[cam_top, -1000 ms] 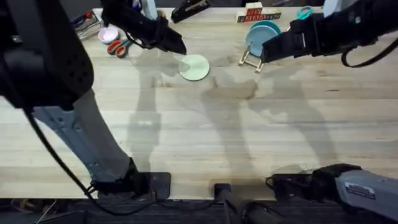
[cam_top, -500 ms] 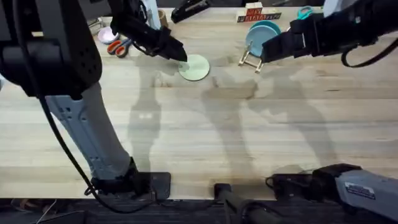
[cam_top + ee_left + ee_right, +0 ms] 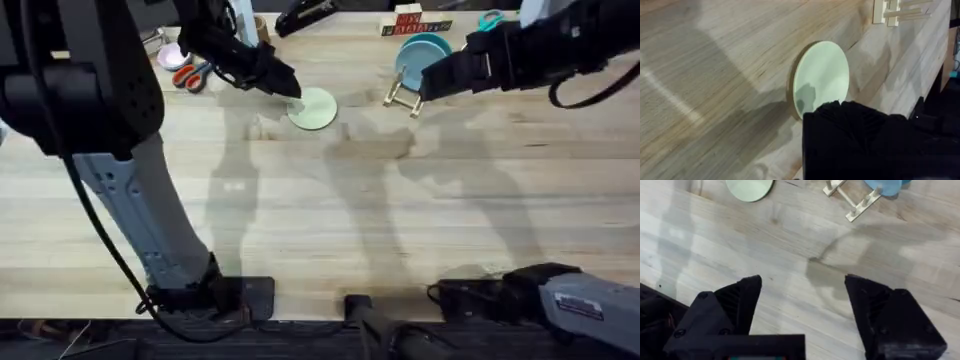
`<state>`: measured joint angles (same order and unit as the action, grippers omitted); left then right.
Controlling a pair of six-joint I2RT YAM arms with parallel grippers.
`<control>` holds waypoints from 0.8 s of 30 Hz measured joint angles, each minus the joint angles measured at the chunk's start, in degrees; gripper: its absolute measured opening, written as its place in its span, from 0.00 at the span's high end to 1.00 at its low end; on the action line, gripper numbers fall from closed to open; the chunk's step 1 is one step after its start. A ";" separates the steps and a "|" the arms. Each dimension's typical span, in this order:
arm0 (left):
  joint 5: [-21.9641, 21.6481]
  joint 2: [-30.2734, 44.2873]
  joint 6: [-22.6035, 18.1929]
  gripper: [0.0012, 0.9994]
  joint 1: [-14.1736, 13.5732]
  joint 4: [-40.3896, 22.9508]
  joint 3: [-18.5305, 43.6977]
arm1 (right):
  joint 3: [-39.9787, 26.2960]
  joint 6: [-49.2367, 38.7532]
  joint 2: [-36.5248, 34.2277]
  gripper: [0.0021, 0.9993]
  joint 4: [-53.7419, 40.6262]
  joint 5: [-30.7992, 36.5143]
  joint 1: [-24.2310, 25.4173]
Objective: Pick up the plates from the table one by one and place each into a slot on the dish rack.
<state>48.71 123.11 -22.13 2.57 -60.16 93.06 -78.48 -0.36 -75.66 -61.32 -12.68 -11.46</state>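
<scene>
One cream plate [image 3: 313, 108] left on the bench beside the dish rack [image 3: 404, 96]: my left gripper [image 3: 290, 88] at its rim, finger state unclear; right fingers [image 3: 735, 305] open; grasp next.

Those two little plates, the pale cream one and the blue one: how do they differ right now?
The cream plate lies flat on the table; the blue plate stands on edge in the dish rack. The cream plate has the left end effector at its rim, while the blue plate has no end effector at it; the right one is well above bare table, fingers open. Both are small, round and plain.
</scene>
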 joint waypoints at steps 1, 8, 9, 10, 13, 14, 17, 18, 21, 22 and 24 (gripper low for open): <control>0.00 0.01 0.00 0.96 0.00 0.05 0.00 | 0.00 -0.01 -0.02 0.00 0.00 0.01 0.00; 1.32 2.38 -0.01 0.96 0.00 0.67 0.13 | 0.00 0.00 -0.01 0.00 0.00 0.02 0.00; 1.53 3.12 0.00 0.96 0.00 1.02 0.13 | 0.00 -0.02 -0.02 0.00 0.00 0.02 0.00; 1.70 3.87 0.00 0.96 0.00 1.46 0.13 | 0.00 0.00 0.00 0.00 0.00 0.02 0.00; 1.97 5.71 -0.10 0.96 0.07 2.78 0.11 | 0.00 0.00 0.00 0.00 0.00 0.01 0.00; 2.65 6.17 -0.09 0.96 0.15 2.87 0.13 | 0.00 0.00 -0.02 0.00 0.00 0.01 0.00; 3.72 6.83 -0.09 0.96 0.45 3.19 0.14 | 0.00 0.00 -0.02 0.00 0.00 0.02 0.00; 4.18 7.09 -0.09 0.96 0.58 3.17 0.27 | 0.00 0.00 -0.02 0.00 0.00 0.01 0.00; 5.57 8.04 -0.09 0.96 0.89 3.17 0.69 | 0.00 0.00 -0.02 0.00 0.00 0.00 0.00; 6.23 8.44 -0.07 0.96 0.98 3.12 0.81 | 0.00 0.00 -0.02 0.00 0.00 0.02 0.00; 7.49 9.09 -0.06 0.96 1.15 2.80 1.03 | 0.00 0.00 -0.02 0.00 0.00 0.00 0.00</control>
<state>56.20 132.20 -22.19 3.72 -57.36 94.09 -78.48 -0.36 -75.68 -61.32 -12.68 -11.46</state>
